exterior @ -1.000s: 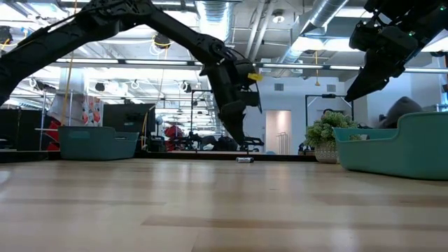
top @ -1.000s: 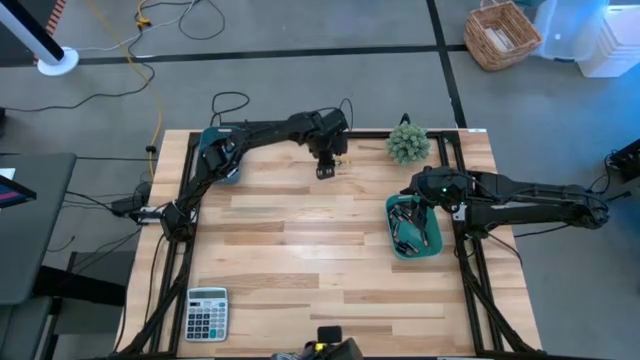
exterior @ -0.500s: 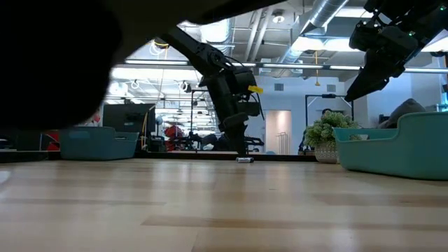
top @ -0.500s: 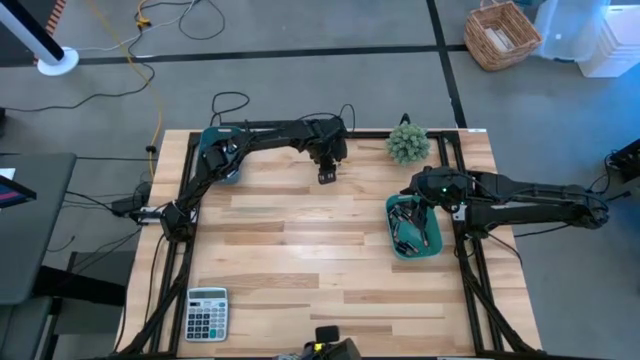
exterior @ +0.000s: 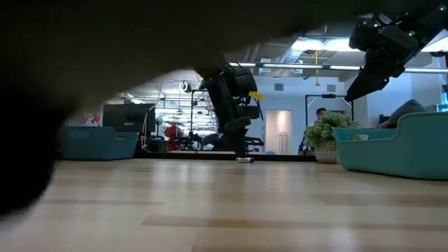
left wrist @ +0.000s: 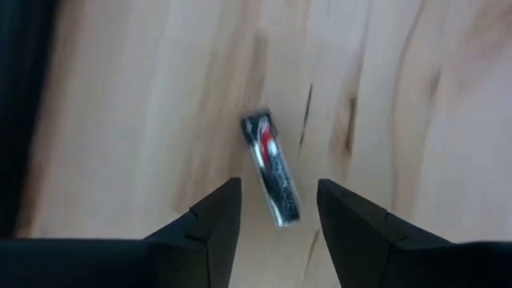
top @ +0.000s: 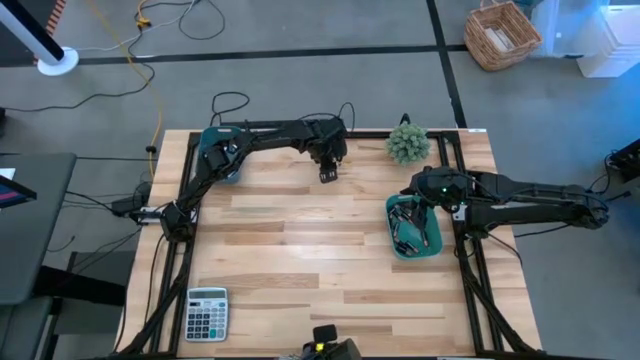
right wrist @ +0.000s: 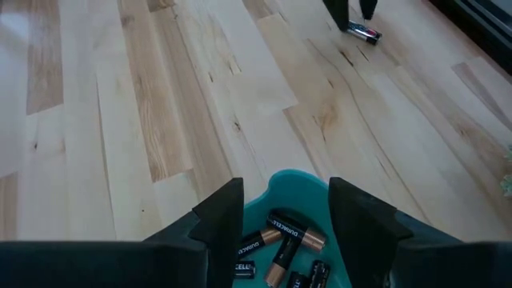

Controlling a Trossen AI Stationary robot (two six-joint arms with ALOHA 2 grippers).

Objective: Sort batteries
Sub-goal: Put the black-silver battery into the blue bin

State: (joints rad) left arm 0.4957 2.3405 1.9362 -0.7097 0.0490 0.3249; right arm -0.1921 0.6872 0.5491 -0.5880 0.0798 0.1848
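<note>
The left end effector (left wrist: pixel 272 212) hovers open over a small dark-and-silver cylindrical battery (left wrist: pixel 272 178) lying loose on the pale wooden worktop (top: pixel 300 250), beside the green potted plant (top: pixel 407 143); the right end effector (right wrist: pixel 280 210) hangs open above the teal plastic bin (top: pixel 432 243) of batteries

The left arm reaches from the table's far left corner across the far edge toward the middle, its wrist bent so that the left gripper (top: pixel 327 174) points straight down just above the wood, fingers (left wrist: pixel 210 226) parted with a clear gap between them. The right arm comes in from the right side, stretched nearly level with the elbow out past the table edge, and its right gripper (top: pixel 420 192) hangs tilted downward near the right edge. Its fingers (right wrist: pixel 218 218) stand wide apart and hold nothing.
</note>
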